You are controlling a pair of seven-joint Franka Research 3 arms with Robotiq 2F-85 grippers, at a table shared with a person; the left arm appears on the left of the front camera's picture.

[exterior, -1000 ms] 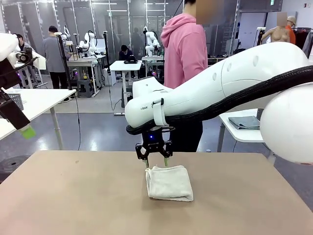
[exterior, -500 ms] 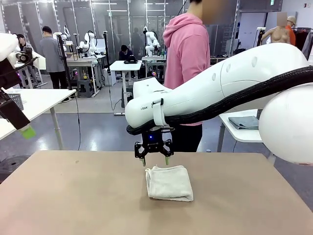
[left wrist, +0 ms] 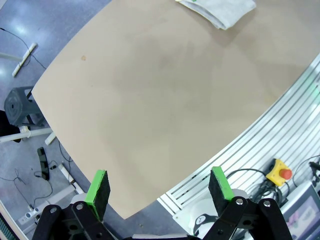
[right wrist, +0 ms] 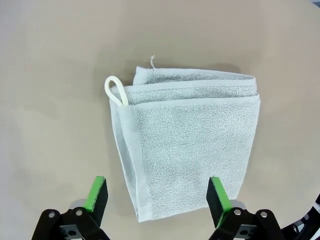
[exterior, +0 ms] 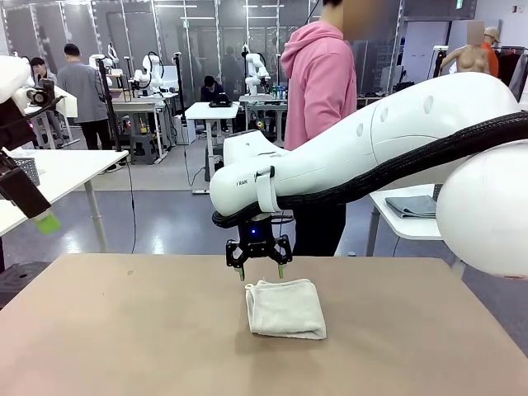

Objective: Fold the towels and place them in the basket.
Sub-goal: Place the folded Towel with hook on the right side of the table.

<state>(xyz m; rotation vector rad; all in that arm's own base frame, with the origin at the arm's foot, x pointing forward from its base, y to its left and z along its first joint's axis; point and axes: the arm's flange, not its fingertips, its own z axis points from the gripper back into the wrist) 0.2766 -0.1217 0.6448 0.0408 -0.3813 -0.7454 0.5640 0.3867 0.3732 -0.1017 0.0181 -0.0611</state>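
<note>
Your right tool [exterior: 261, 275] hangs released just above the far edge of the folded towel [exterior: 285, 308] on the worktop [exterior: 124, 330], probably about to move away and leave the bundle lying, while your left tool [left wrist: 158, 187] gapes empty well aside from that towel, whose colour, cream or pale grey, is hard to call.

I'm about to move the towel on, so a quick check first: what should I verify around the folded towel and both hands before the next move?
1. Right hand open: ok.
2. Right hand above the far edge of the towel, clear of it: ok.
3. Towel folded, flat on the table: ok.
4. Left hand open, empty, well apart from the towel: ok.
5. Person beyond the table's far edge, nothing reaching over the towel: ok.
6. Whether the fold holds when lifted: cannot tell.
</note>
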